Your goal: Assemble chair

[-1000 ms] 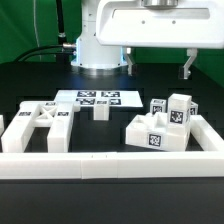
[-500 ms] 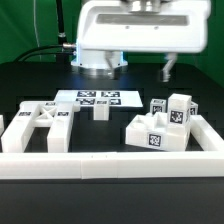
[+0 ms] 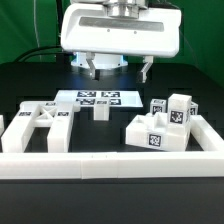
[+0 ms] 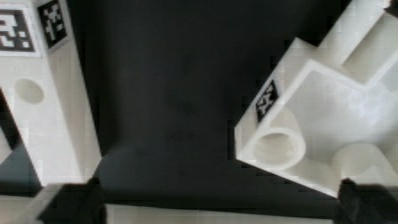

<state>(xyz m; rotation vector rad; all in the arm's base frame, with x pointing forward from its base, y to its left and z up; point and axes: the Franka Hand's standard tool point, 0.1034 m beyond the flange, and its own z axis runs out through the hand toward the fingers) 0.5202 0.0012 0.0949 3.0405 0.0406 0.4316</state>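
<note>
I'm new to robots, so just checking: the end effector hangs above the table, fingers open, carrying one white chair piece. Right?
Not quite. The end effector hangs above the table, fingers open, but it carries nothing; the exterior view shows the white chair pieces lying on the table.

Black table point(image 3: 30, 85), matte top; bearings taken from its middle in the exterior view.
- Marker board point(image 3: 98, 97): flat, 12 o'clock.
- Arm's base point(image 3: 98, 62): farther out at 12 o'clock, behind the board.
- Short post point(image 3: 100, 111): upright, centre, at the board's near edge.
- Cross-braced side piece point(image 3: 38, 125): lying flat, 9 o'clock.
- Cluster of tagged chair pieces point(image 3: 160, 132): 3 o'clock, packed together.
- Border rail point(image 3: 110, 161): long, low, 6 o'clock, its ends turning back at either side.
</note>
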